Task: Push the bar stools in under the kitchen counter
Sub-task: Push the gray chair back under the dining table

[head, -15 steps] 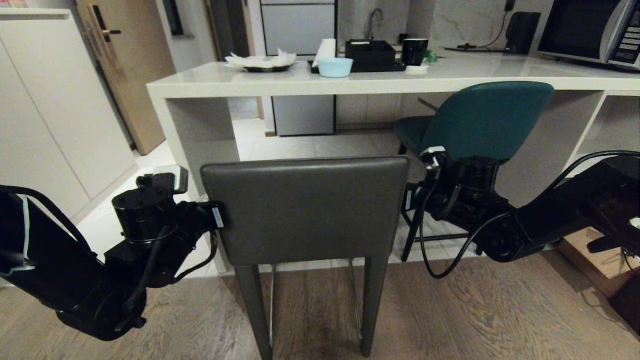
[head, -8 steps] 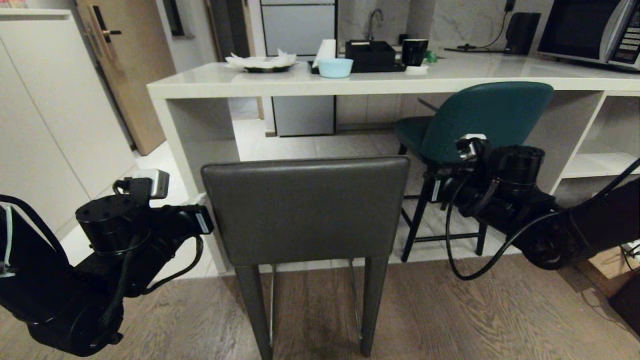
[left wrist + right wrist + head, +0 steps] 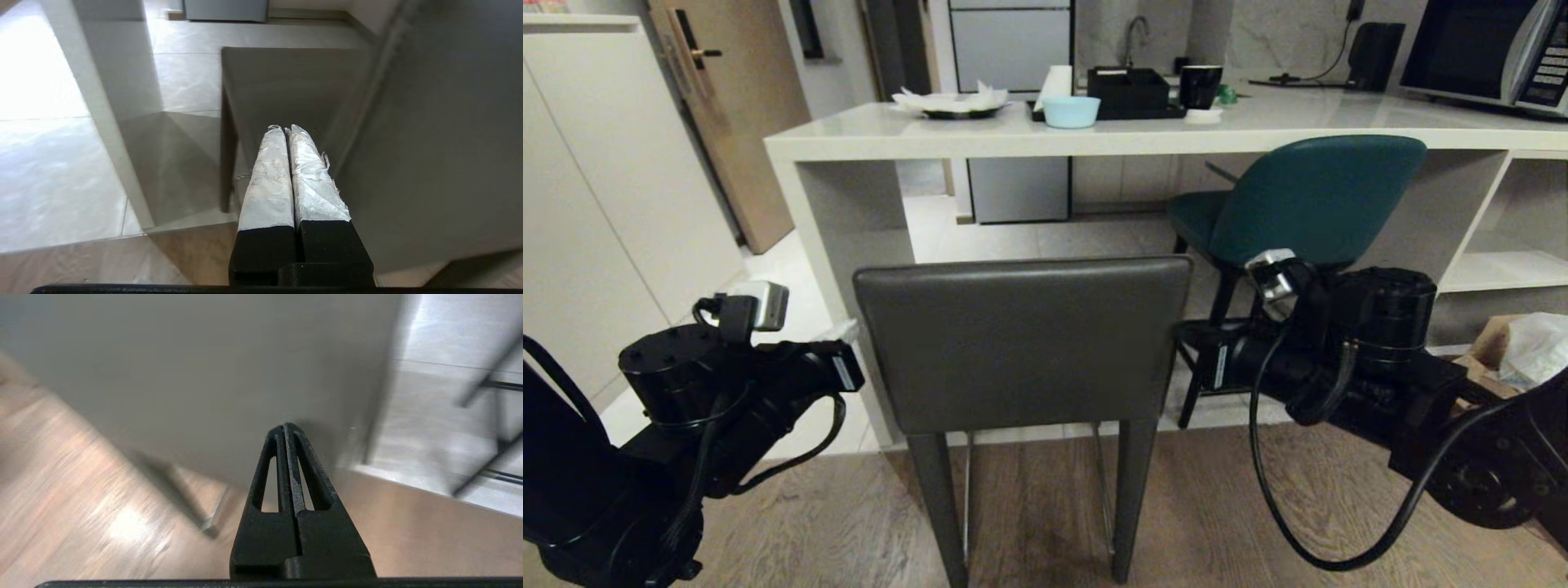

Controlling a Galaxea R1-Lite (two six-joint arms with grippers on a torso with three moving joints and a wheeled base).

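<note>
While both arms flank the grey stool, neither holds anything. Far left: pale cabinet doors and a wooden door. The left gripper sits low at the left edge of the dark grey leather stool, its foil-wrapped fingers pressed together with nothing between them; tips point toward the stool's seat just beside the backrest, contact can't be confirmed. The kitchen counter runs across the back, with its slab side panel standing left of the grey stool. The grey stool stands in front of the counter edge on the wood floor, its backrest well out from the slab, not pushed in. On the counter top: a plate of crumpled paper, a light blue bowl, a black tray, a black mug. The right gripper is at the right side of the grey stool's back, black fingers closed tight on nothing, tips right at the grey surface; touching or not is unclear. Behind it the teal stool has its seat under the counter, its backrest at the counter edge. White open shelving sits under the counter's right end, a microwave above.
</note>
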